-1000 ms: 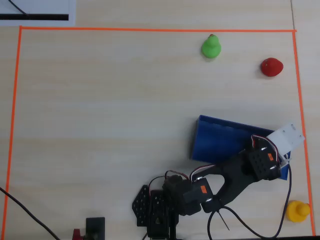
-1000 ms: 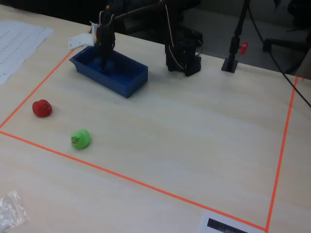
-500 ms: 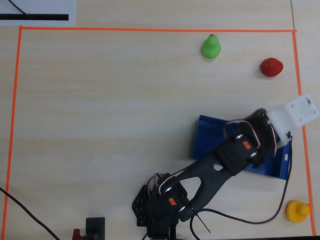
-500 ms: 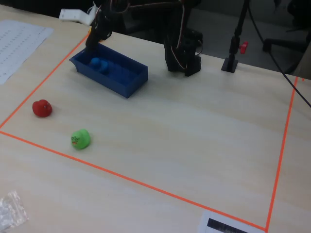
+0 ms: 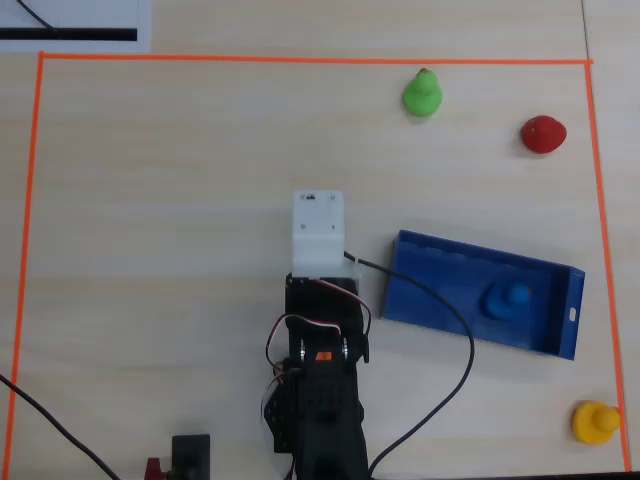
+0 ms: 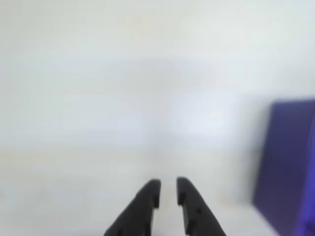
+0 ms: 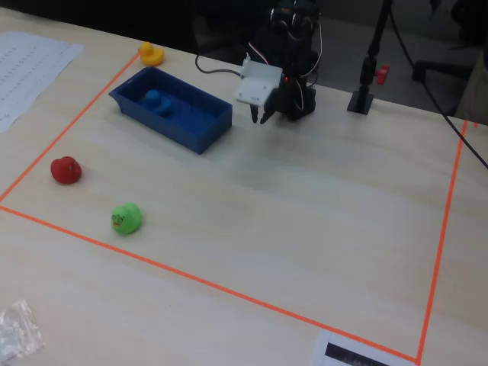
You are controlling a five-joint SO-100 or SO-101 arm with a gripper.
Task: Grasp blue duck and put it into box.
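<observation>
The blue duck (image 5: 507, 298) sits inside the dark-blue box (image 5: 440, 262), toward its right end in the overhead view; in the fixed view the duck (image 7: 155, 98) lies at the box's far left end (image 7: 200, 131). My gripper (image 6: 168, 183) is drawn back near the arm's base, to the left of the box in the overhead view. Its jaws stand a narrow gap apart with nothing between them. It hangs above bare table in the fixed view (image 7: 260, 117). The box wall (image 6: 288, 162) shows at the right of the wrist view.
A green object (image 5: 422, 93) and a red object (image 5: 543, 133) lie at the far side, and a yellow duck (image 5: 595, 422) at the near right corner. Orange tape (image 5: 300, 59) frames the work area. A black cable (image 5: 440, 300) crosses the box's left end.
</observation>
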